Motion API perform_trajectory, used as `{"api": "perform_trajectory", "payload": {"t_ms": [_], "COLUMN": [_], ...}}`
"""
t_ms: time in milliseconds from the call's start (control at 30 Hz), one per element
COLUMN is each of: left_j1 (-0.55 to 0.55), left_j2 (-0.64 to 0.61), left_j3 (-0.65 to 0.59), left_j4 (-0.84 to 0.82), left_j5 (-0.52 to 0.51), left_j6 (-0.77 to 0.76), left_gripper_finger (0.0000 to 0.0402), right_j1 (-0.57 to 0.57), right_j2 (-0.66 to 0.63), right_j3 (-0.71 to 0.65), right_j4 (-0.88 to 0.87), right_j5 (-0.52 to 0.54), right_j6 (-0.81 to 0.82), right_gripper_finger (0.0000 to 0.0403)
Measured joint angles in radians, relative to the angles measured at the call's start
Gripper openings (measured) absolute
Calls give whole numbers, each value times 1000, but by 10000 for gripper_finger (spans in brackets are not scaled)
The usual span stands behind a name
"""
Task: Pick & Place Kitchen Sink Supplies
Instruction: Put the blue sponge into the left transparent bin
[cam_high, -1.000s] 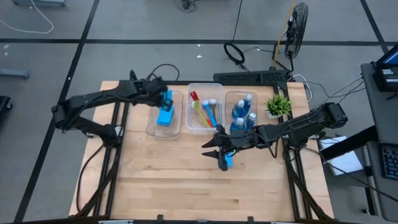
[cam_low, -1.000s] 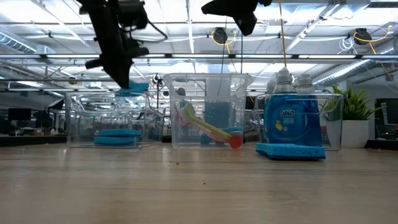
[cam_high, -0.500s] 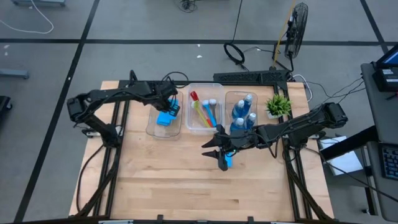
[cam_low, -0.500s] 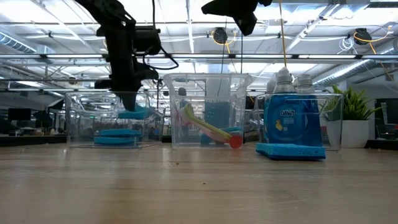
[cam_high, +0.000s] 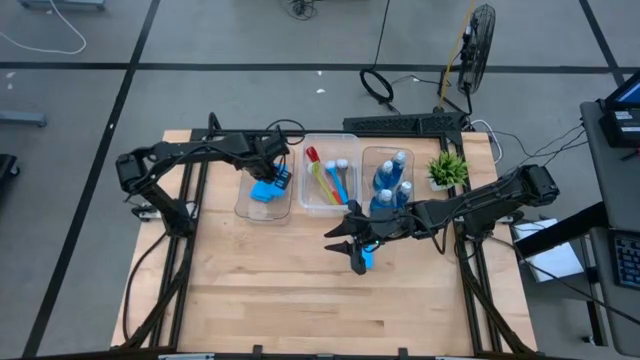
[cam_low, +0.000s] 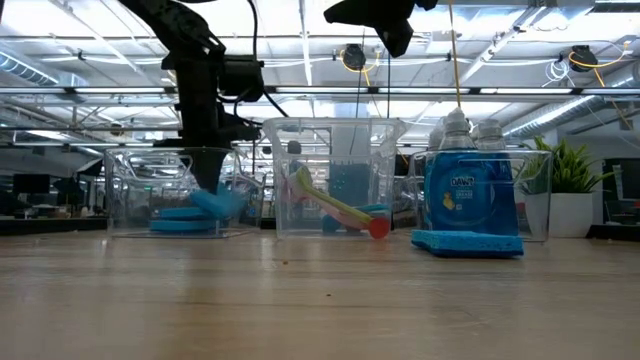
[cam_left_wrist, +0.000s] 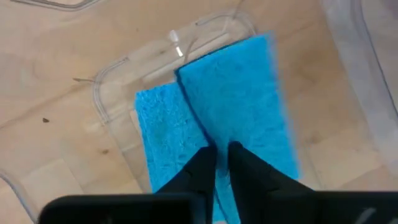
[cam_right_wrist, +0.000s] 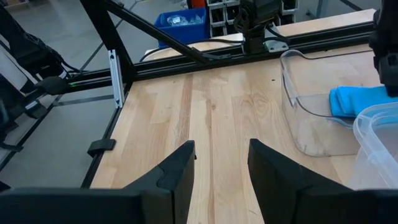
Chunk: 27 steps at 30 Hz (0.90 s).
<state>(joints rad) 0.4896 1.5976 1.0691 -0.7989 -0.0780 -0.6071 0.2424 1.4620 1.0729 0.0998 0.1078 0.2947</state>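
Observation:
My left gripper reaches down into the left clear tub, shut on a flat blue sponge. That sponge hangs tilted just over two blue sponges stacked flat on the tub floor. Another blue sponge lies flat on the table under my right arm. My right gripper hovers open above the table's middle with nothing between its fingers. Brushes lie in the middle tub, and blue bottles stand in the right tub. My left gripper pinches the sponge at one short end between its two fingers, which stand only a narrow gap apart. The fingers come from above, pointing steeply down. The sponge hangs tilted below them, inside the tub and close over the sponges on its floor.
A small green potted plant stands at the far right beside the bottle tub. The three tubs stand side by side along the far part of the table. Bare wood fills the near half.
My left gripper has gone down into the left tub and tipped more steeply downward, carrying the sponge from above the rim to just over the sponges on the floor. My right arm has kept still.

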Motion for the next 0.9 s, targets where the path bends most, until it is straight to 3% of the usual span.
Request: {"api": "perform_trajectory", "payload": {"t_ms": [433,667,900], "left_j1": [0,-2,-9], "left_j2": [-55,-217,-407], "left_j3": [0,0,0], "left_j4": [-18,-19,-21], "left_j5": [50,62,62], "left_j6": [83,84,89], "left_gripper_finger": [203,281,328], "right_j1": [3,28,90], "right_j2": [-15,-94,-160], "right_j3": [0,0,0], "right_j4": [-99,-302,-468], "right_j5": [-7,-33,-31], "right_j6": [28,115,232], "right_gripper_finger": [134,134,134]}}
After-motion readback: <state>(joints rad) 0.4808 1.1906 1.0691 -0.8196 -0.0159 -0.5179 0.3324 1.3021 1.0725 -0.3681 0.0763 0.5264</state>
